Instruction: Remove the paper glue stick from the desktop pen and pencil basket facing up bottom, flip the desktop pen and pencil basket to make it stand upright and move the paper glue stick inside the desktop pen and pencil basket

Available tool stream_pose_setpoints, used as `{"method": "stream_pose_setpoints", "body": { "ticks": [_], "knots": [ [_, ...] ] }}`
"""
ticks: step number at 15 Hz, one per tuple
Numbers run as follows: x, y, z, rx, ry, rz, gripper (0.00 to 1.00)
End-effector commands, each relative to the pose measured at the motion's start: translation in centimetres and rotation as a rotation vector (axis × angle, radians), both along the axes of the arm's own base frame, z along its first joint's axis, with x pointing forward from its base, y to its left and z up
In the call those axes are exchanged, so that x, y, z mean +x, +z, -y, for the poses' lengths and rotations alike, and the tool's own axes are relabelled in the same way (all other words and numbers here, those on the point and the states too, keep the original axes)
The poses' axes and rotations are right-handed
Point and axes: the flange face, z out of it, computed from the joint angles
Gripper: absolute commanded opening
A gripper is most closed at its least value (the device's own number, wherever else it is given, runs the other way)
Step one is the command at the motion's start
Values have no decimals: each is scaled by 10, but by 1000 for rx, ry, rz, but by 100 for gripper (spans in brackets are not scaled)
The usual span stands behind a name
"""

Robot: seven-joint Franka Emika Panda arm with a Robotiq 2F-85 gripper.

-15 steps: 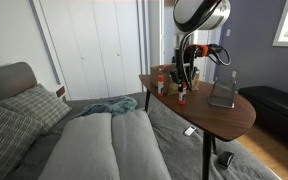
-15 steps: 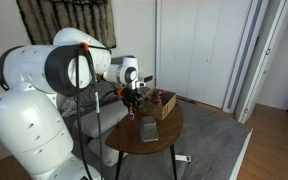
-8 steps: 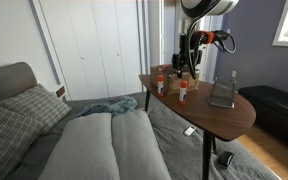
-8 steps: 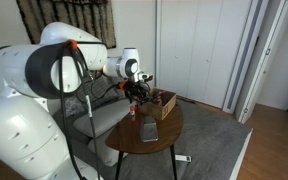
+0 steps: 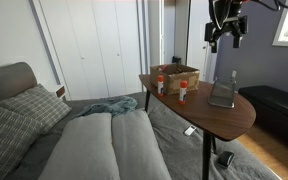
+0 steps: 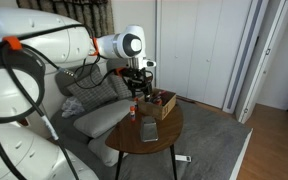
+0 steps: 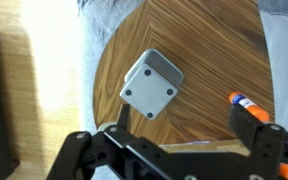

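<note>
Gaping end effector (image 5: pixel 227 44) high above basket (image 7: pixel 151 83)

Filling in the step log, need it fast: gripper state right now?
Gripper: jaws open, nothing held between them.

Wood-grain table (image 7: pixel 209 40); matt metal basket (image 7: pixel 151 85)
</note>
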Motion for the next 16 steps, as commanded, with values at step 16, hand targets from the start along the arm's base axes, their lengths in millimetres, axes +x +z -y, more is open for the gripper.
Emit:
{"method": "stream_pose_setpoints", "body": {
  "ticks": [16],
  "knots": [
    [57,-105,105,296,-384,-185,100]
  ]
}}
